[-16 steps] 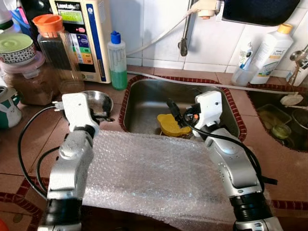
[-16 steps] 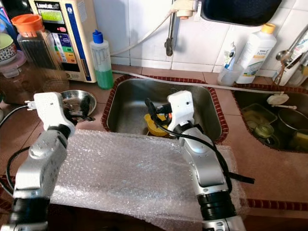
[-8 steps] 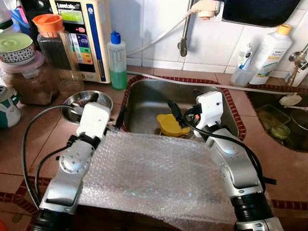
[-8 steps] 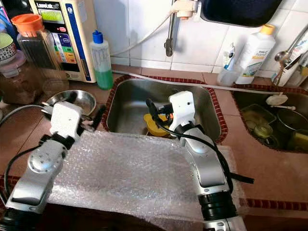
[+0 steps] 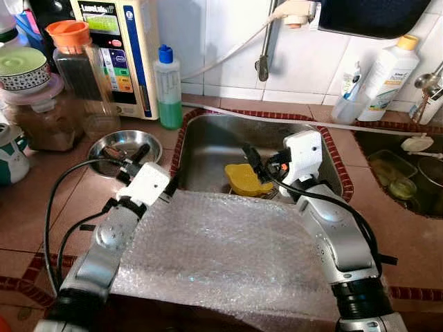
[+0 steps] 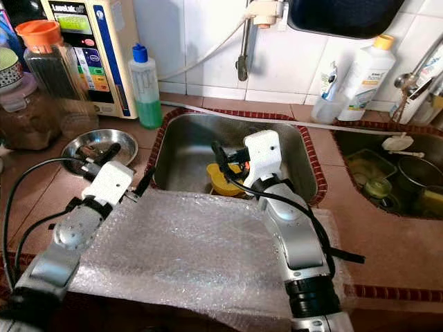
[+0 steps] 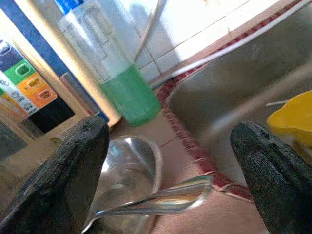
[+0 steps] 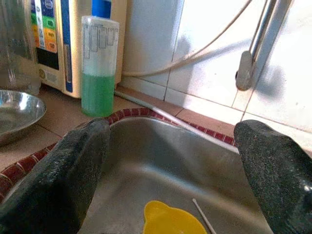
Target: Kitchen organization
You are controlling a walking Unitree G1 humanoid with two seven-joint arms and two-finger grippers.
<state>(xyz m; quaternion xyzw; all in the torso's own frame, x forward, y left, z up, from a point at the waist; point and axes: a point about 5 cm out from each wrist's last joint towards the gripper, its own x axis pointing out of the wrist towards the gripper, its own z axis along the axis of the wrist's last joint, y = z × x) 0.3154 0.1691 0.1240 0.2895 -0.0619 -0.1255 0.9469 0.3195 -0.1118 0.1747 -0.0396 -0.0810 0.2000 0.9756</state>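
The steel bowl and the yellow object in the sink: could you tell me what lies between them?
In the left eye view, the left gripper and the sink rim lie between steel bowl and yellow object.

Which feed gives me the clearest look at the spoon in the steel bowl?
The left wrist view: the spoon shows large, resting on the steel bowl rim between the open left gripper fingers. In both eye views it's small and partly hidden.

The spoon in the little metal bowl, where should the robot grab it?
Best on the spoon handle where it pokes past the metal bowl rim. It hangs free there, so the open left pincer, already straddling it, could probably come in level from the side, one finger each side.
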